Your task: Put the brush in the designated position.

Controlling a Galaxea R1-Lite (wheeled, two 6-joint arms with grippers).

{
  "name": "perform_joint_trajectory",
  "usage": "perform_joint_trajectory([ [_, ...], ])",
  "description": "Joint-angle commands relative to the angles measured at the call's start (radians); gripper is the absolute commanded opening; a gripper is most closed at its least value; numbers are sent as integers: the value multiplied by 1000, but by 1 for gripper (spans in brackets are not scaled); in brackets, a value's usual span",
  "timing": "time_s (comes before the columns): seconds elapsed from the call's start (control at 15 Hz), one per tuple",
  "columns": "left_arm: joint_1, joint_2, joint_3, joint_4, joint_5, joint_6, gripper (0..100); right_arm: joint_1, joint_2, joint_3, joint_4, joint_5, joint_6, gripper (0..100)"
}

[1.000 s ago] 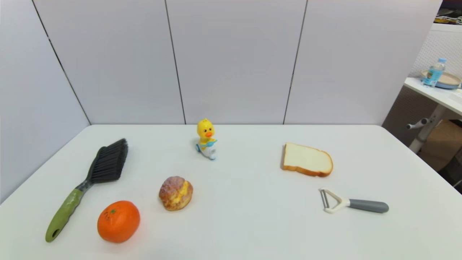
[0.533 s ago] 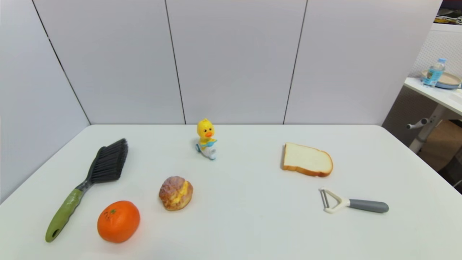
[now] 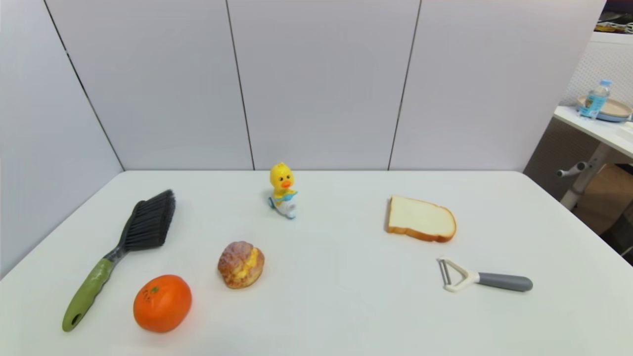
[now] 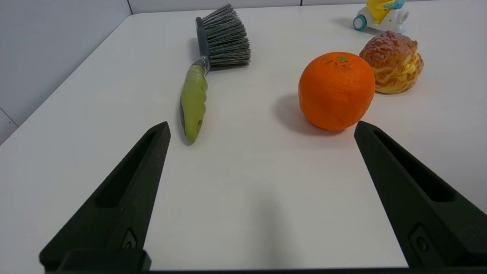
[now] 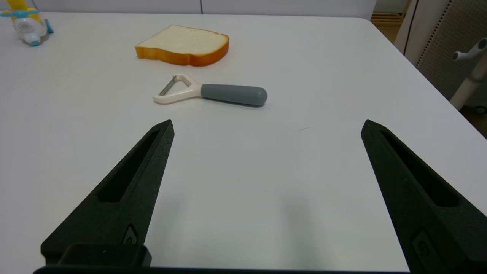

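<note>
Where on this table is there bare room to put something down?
The widest bare patch runs down the table's middle, between the cream puff and the peeler, in front of the duck toy. Bare too: behind the bread. Crowded: the left, where brush, orange and puff cluster.
</note>
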Motion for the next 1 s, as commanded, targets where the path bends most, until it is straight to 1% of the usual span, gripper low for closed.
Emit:
perform_joint_trajectory([
  [0.07, 0, 1, 2, -3, 3, 0, 100, 1, 1, 2, 0, 0, 0, 100],
  [0.27, 0, 1, 2, -6, 8, -3, 100, 0, 1, 2, 0, 0, 0, 100],
  [0.53, 0, 142, -11, -5, 6, -2, 100, 0, 1, 2, 0, -2, 0, 100],
  [0.73, -5, 317, -161, 0, 3, -2, 100, 0, 1, 2, 0, 0, 0, 100],
  [0.87, -44, 419, -278, -2, 9, -22, 100, 0, 1, 2, 0, 0, 0, 100],
  [1.0, -61, 593, -478, 14, 60, -34, 100, 0, 1, 2, 0, -2, 0, 100],
])
